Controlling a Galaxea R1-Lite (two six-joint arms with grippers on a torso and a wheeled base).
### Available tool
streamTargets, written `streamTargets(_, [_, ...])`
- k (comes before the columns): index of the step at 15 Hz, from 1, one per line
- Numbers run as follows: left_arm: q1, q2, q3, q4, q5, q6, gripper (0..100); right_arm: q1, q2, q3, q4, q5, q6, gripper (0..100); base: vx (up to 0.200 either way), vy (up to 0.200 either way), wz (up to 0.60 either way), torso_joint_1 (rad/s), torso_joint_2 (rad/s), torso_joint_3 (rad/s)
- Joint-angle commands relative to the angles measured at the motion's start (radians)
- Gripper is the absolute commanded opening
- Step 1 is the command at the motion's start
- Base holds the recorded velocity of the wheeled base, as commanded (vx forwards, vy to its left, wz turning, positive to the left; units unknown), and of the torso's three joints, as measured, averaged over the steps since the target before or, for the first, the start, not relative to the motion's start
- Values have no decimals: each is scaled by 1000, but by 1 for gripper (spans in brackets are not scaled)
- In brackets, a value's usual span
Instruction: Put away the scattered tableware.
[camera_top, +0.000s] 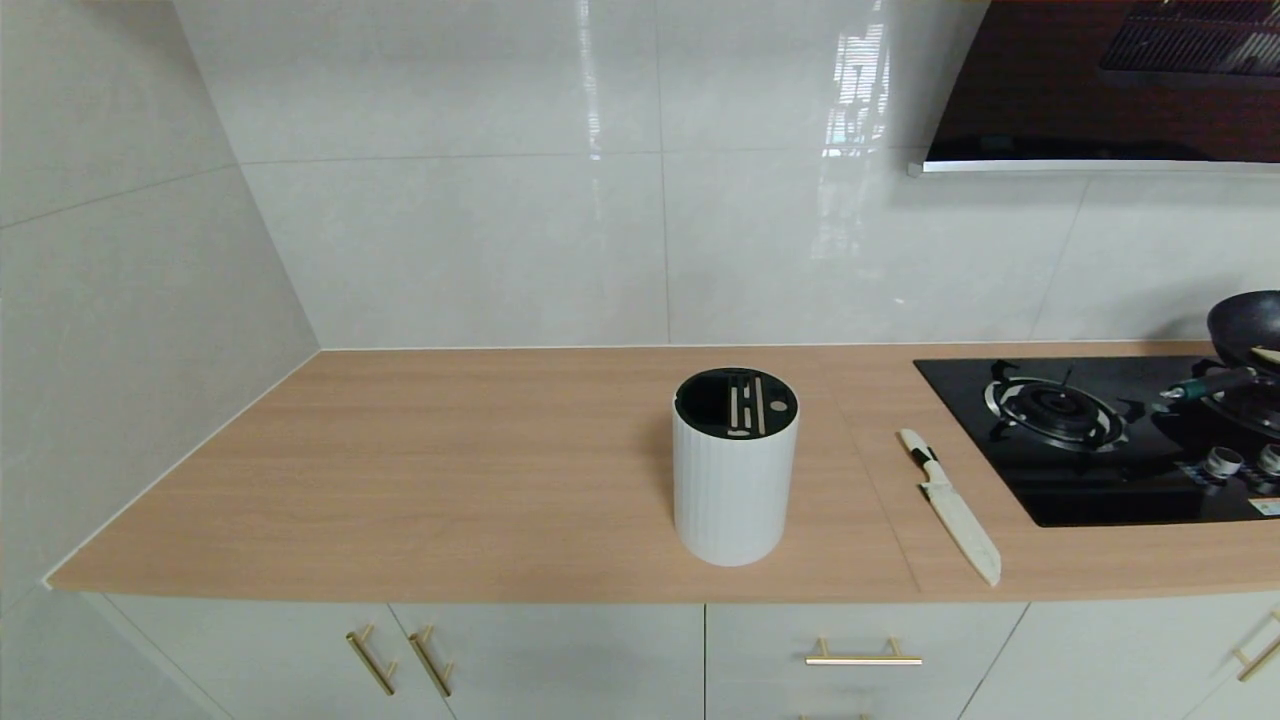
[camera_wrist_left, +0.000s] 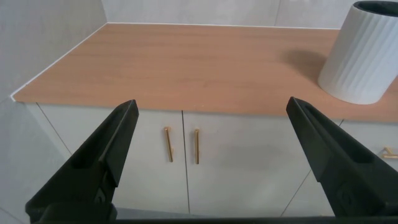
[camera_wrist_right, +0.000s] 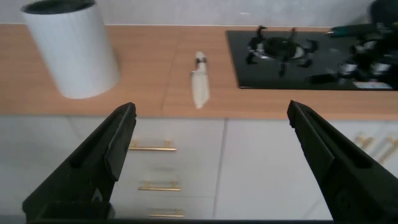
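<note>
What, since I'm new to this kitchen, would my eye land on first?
A white ribbed holder stands upright in the middle of the wooden counter, its black slotted top facing up. To its right a pale knife lies flat near the counter's front edge, just beside the black hob.

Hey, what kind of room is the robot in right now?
Most likely a home kitchen: there's a gas hob with a range hood above it, and a knife block standing on a wooden countertop.
</note>
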Motion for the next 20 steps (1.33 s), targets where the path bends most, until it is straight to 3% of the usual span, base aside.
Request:
streamTargets(1, [0, 0, 0, -1, 1, -1, 100, 3, 14, -44, -14, 8, 3, 100, 0, 0, 0, 0, 0, 0])
streamTargets(3, [0, 0, 0, -1, 1, -1, 100, 26, 168, -222, -11, 25, 34, 100, 0, 0, 0, 0, 0, 0])
streamTargets(9, [0, 0, 0, -1, 1, -1, 100, 61, 978, -486, -60, 69, 31, 100, 0, 0, 0, 0, 0, 0])
streamTargets(13, [0, 0, 0, -1, 1, 1, 100, 89, 1432, -649, -247, 69, 31, 100, 0, 0, 0, 0, 0, 0])
streamTargets(16, [0, 0, 0, -1, 1, 1, 100, 89, 1660, -742, -399, 64, 17, 100, 0, 0, 0, 0, 0, 0])
streamTargets(20, [0, 0, 0, -1, 1, 1, 100, 94, 1879, -813, -505, 60, 14, 100, 0, 0, 0, 0, 0, 0])
